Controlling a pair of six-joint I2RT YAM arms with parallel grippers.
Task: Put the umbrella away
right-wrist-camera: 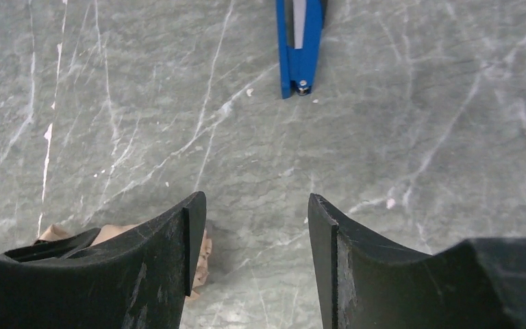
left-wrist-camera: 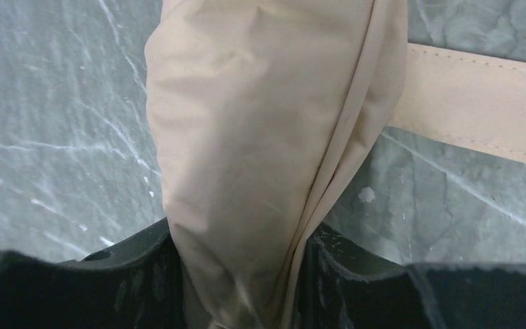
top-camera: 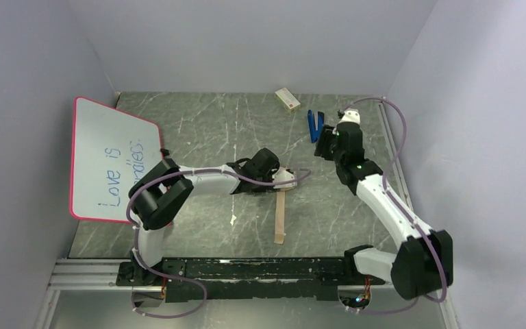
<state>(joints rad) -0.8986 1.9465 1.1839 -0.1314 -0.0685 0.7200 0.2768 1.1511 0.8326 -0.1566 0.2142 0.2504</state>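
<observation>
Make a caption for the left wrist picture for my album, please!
The left gripper pinches the beige umbrella by its fabric, its tan strap lying across the marbled table.

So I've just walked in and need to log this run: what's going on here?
The left gripper is shut on the folded beige umbrella near the middle of the table. The umbrella's long strap lies on the surface, pointing toward the arm bases. The right gripper is open and holds nothing. It hovers over the table just short of a blue tool. A whiteboard and a small box lie off to the sides, with neither arm at them.
</observation>
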